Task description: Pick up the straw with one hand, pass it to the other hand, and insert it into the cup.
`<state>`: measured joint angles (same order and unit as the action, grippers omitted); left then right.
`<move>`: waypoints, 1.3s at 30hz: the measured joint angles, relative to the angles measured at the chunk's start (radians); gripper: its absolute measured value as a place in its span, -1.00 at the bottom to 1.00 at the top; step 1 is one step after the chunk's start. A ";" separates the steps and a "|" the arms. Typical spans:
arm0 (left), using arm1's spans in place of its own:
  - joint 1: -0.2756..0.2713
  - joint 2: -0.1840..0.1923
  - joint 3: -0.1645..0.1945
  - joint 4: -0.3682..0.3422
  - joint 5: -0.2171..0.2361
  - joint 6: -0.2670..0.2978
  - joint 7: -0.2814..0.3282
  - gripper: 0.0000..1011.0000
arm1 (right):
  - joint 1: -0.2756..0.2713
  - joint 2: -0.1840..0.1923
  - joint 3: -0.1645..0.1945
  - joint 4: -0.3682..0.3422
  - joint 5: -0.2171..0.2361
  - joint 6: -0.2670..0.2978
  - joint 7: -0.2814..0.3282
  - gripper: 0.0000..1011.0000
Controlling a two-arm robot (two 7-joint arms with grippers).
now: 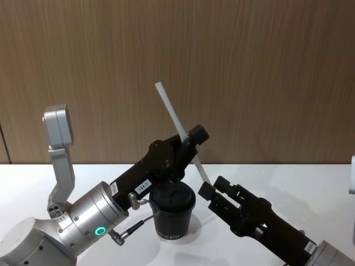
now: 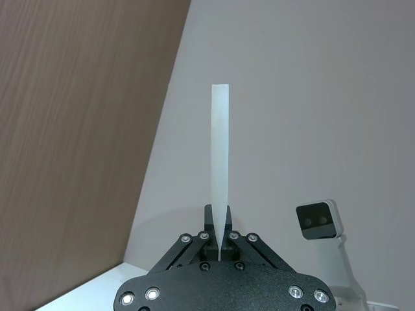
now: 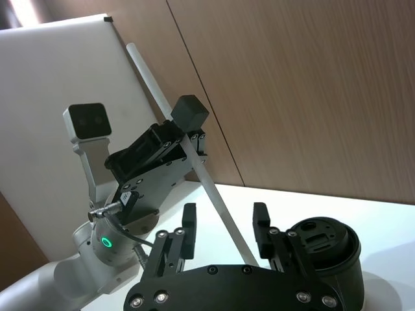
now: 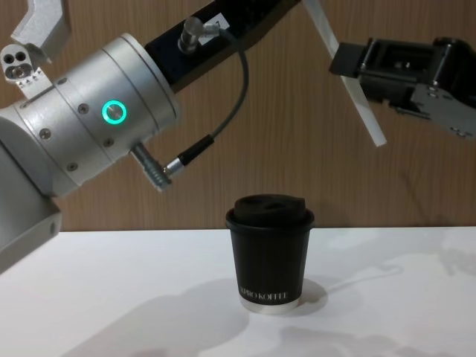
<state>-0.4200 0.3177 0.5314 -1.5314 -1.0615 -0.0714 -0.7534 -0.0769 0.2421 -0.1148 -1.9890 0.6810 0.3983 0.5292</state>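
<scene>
The white straw [image 1: 176,123] slants in the air above the table, its lower end down to the right. My left gripper [image 1: 191,139], long and black with a silver wrist and green ring, is shut on the straw's middle; in the left wrist view the straw [image 2: 220,168] rises straight out of the closed fingertips [image 2: 220,249]. My right gripper [image 3: 225,223] stands open, its two pads on either side of the straw's lower part [image 3: 220,207] with a gap on each side. The black lidded cup [image 1: 173,213] stands upright on the table below both grippers, also in the chest view [image 4: 270,253].
The white table [image 4: 111,297] stretches around the cup, and a wood-panelled wall [image 1: 249,66] stands behind it. A grey cable [image 4: 223,111] loops under the left wrist. A small camera sits on a bracket on my left wrist.
</scene>
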 joint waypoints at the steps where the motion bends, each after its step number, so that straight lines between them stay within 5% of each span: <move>1: 0.000 0.001 0.001 0.000 0.000 -0.001 0.002 -0.99 | 0.000 0.000 0.000 0.000 0.000 0.000 0.000 0.08; 17: 0.001 0.048 0.001 -0.024 0.024 -0.007 0.041 -0.99 | 0.000 0.000 0.000 0.000 0.000 0.000 0.000 0.97; 39: -0.033 0.168 -0.063 -0.034 0.108 -0.010 0.064 -0.99 | 0.000 0.000 0.000 0.000 0.000 0.000 0.000 0.98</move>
<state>-0.4531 0.4857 0.4679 -1.5656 -0.9540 -0.0818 -0.6897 -0.0768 0.2421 -0.1148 -1.9889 0.6810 0.3982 0.5293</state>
